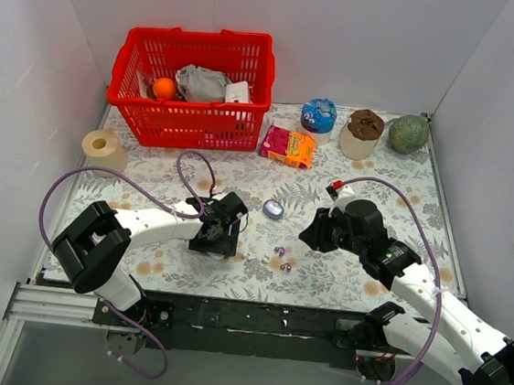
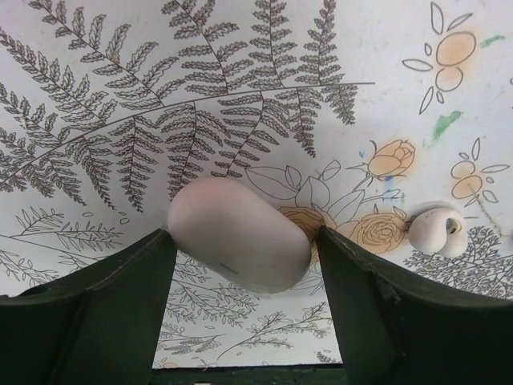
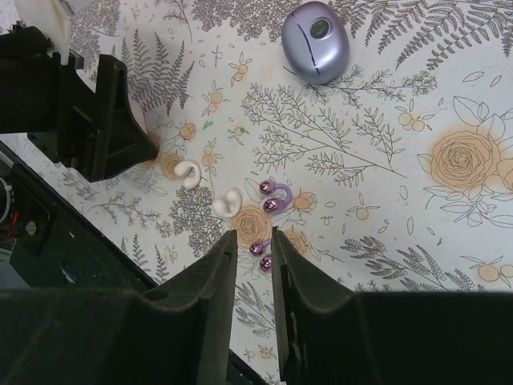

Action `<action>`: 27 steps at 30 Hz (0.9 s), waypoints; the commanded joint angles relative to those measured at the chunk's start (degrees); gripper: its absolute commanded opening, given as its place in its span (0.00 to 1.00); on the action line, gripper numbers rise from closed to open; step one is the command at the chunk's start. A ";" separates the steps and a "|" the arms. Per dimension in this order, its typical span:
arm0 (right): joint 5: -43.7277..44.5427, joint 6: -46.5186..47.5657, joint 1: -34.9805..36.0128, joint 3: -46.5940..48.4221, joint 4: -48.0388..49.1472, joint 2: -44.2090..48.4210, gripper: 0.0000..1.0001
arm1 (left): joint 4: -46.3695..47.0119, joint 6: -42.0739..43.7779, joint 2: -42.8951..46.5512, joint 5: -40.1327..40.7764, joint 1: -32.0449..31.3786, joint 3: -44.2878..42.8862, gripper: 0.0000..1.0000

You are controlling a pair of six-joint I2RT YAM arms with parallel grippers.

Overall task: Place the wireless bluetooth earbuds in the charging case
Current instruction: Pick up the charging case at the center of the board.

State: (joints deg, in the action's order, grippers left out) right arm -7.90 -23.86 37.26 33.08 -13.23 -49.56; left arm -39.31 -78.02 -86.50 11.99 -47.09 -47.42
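Right gripper (image 3: pixel 251 250) hovered, jaws nearly closed, clear of the purple earbuds; left gripper (image 2: pixel 240 265) straddled a white capsule (image 2: pixel 238 236).

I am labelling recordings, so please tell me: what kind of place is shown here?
Probably a robot test cell, not a home: plain white walls enclose a table with a floral cover, and assorted props such as a red basket stand on it.

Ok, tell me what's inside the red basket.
The red basket holds an orange ball, a crumpled grey bag and a white box. Anything beneath them is hidden.
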 commanded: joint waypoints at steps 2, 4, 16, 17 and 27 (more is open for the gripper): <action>-0.54 -1.02 0.10 0.58 0.93 1.31 0.31 | 5.55 -6.61 -0.34 -1.53 -0.28 2.24 0.70; -0.54 -1.19 0.19 0.76 0.84 1.57 0.31 | 6.52 -9.16 -0.60 -1.18 -0.28 2.42 0.70; 0.96 -1.02 0.19 -0.12 -0.65 4.21 0.31 | 8.64 -16.81 -3.33 0.67 -0.28 3.56 0.53; 0.96 -1.02 0.19 -0.12 -0.74 4.21 0.31 | 8.20 -17.34 -3.24 0.84 -0.28 3.82 0.58; -0.89 -0.67 0.19 -0.91 -0.21 4.21 0.33 | 0.64 -21.12 9.32 7.17 -0.28 5.32 0.95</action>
State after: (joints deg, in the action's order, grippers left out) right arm -7.70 -24.88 37.26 32.80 -13.85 -45.95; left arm -31.48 -96.16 -82.52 15.81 -47.37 -44.05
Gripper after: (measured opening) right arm 0.327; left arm 0.939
